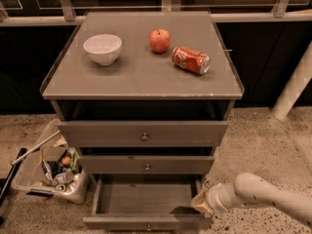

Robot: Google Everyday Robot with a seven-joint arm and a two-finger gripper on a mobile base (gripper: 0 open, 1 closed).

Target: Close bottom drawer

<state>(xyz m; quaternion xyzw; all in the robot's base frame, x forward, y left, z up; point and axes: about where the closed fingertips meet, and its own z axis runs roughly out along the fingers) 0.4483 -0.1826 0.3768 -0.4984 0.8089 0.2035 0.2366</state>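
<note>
The bottom drawer point(146, 222) is the lowest of three grey drawers and stands pulled far out, its shallow box empty, with a small round knob point(148, 226) on its narrow front. My gripper point(201, 204) is at the end of the white arm point(263, 195) that comes in from the lower right. It sits at the drawer's right front corner, beside the drawer's right wall. The middle drawer point(146, 165) and the top drawer point(143, 133) are each pulled out a little.
On the cabinet top point(141, 77) stand a white bowl point(102, 48), a red apple point(160, 40) and a red can point(190, 60) lying on its side. A clear bin point(51, 172) with rubbish sits on the floor at the left. A white post point(295, 84) stands at the right.
</note>
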